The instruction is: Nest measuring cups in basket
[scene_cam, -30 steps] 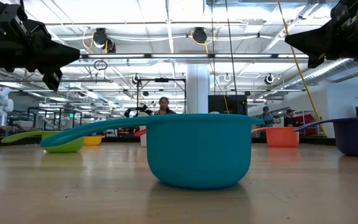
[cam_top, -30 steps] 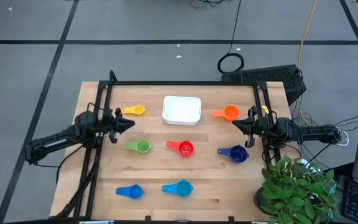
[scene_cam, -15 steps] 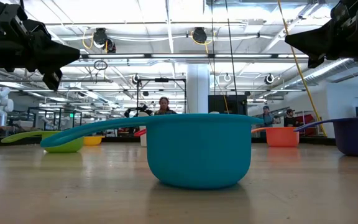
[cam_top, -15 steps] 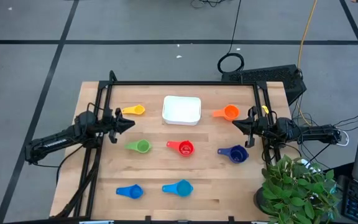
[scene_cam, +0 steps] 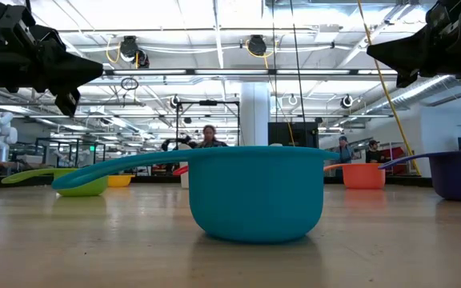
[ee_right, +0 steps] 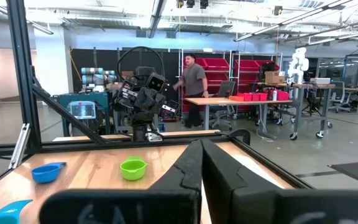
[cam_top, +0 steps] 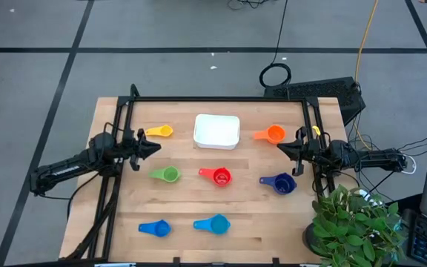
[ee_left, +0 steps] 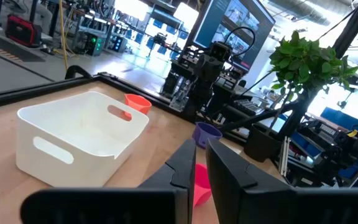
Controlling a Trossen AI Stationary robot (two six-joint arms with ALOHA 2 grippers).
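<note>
The basket (cam_top: 216,130) sits between the two empty pincers, the nearly closed left gripper (cam_top: 156,147) and the closed right gripper (cam_top: 279,147), apart from both.

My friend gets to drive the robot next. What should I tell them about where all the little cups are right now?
Left gripper: shut, empty, raised over the table's left side.
Right gripper: shut, empty, raised over the right side.
Basket: far middle, nothing in it.
Cups, all loose on the table: yellow cup left of the basket, orange cup right of it; green cup, red cup, navy cup in the middle row; blue cup and light blue cup nearest.
Done: nothing.
Left: nest all seven in the basket.
</note>
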